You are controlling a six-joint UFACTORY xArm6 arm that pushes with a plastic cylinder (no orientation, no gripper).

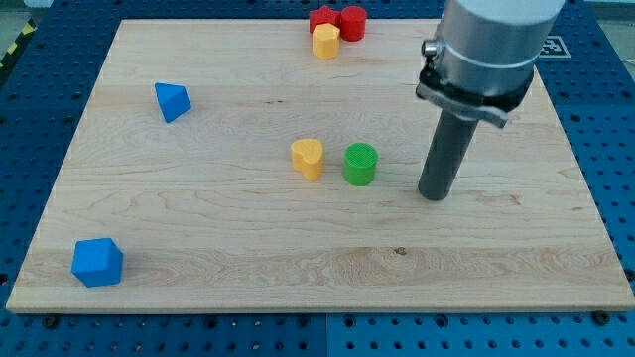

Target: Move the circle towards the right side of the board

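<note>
Red blocks (337, 20) overlapping, shapes unclear

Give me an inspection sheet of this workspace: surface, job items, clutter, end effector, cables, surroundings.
Surface: wooden board, flat, pale, no damage seen.
Job's things: green circle near the middle, upright, close beside the yellow block on its left; they do not touch.
Clutter: two red blocks and a second yellow block clustered at the view's top; blue triangular block at the left; blue block at the bottom left.
End effector: my tip on the board to the circle's right, apart from it.
Cables: nothing seen.
Surroundings: blue perforated table around the board.
</note>
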